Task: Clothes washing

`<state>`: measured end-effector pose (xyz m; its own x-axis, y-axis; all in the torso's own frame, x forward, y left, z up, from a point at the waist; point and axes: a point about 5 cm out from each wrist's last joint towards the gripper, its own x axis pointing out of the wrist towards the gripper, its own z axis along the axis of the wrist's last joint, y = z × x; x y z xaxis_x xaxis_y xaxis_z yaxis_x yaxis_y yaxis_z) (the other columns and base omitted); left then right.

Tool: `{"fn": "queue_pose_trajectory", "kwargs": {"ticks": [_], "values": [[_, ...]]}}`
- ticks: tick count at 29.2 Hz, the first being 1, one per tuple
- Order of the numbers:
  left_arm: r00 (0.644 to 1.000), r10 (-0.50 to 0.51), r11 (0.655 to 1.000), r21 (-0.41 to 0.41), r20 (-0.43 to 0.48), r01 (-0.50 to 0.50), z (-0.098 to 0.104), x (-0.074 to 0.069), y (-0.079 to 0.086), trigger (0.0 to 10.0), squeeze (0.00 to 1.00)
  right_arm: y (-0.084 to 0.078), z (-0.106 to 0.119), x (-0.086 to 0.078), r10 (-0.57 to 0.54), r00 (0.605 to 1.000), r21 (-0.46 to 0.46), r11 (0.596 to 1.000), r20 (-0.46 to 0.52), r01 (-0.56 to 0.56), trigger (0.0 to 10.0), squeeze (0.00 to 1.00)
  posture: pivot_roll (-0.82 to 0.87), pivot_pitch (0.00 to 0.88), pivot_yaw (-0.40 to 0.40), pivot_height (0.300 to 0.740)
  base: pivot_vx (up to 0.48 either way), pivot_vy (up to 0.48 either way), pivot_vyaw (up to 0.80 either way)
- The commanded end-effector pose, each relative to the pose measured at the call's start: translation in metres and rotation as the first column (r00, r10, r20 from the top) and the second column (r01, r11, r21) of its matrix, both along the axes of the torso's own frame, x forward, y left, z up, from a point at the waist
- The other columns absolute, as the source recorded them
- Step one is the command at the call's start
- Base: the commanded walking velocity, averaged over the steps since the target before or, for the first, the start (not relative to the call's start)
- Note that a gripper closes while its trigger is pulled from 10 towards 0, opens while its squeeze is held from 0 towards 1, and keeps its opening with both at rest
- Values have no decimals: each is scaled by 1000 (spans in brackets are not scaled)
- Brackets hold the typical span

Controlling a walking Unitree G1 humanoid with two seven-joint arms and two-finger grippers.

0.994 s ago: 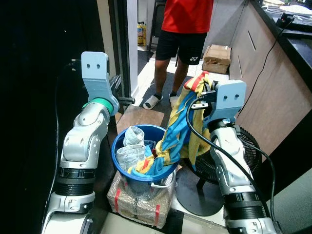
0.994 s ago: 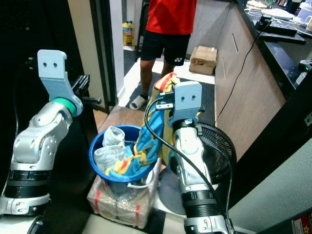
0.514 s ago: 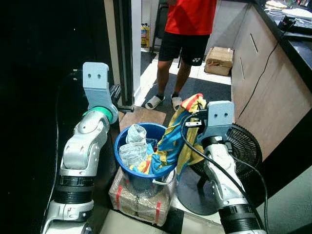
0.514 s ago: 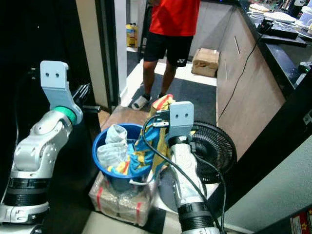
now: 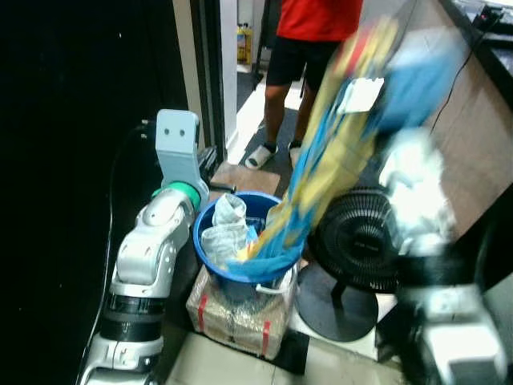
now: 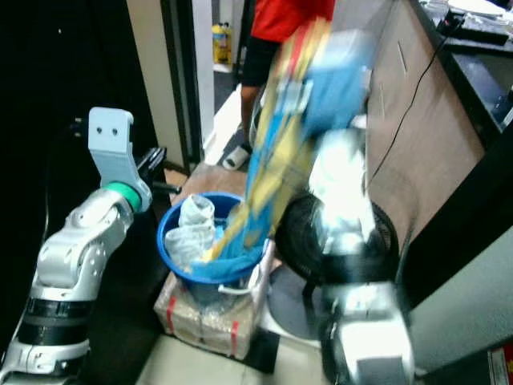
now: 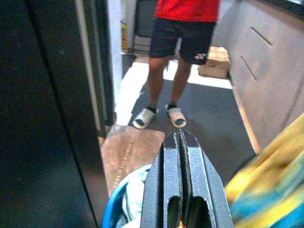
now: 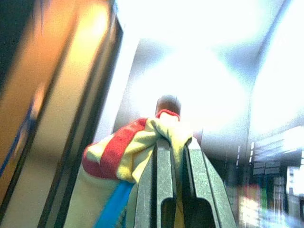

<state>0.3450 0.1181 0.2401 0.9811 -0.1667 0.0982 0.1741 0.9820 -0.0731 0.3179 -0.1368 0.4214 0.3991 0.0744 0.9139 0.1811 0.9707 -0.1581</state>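
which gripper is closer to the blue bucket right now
Left. The left gripper hovers shut just above the blue bucket at its rim; the right gripper is raised well above, holding the colourful cloth.

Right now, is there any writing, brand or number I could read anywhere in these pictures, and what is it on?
None can be read for certain.
Person's black shorts: a small white logo near the hem, too small to read.
Yellow bottle on the floor behind: its label is blurred.
Wooden board on the floor: a faint line of marks, not legible.
Cardboard box: no print can be made out.
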Motion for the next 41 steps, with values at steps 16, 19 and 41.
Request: {"fn": "queue_pose_trajectory", "kwargs": {"ticks": [16,19,41], "values": [[1000,0,1000,-3,-22,0,-6,-5,-1,10000,0,0,-96,37,34,910,20,999,-414,-28,10000,0,105,0,14,740,0,0,0],[1000,0,1000,-1,-23,0,-6,-5,-1,10000,0,-2,-124,34,83,867,94,995,-492,-42,10000,0,99,0,19,740,0,0,0],[999,-18,1000,5,-33,18,-9,-6,-5,10000,0,1,-135,12,73,880,115,993,-470,-21,10000,0,92,0,18,740,0,0,0]]}}
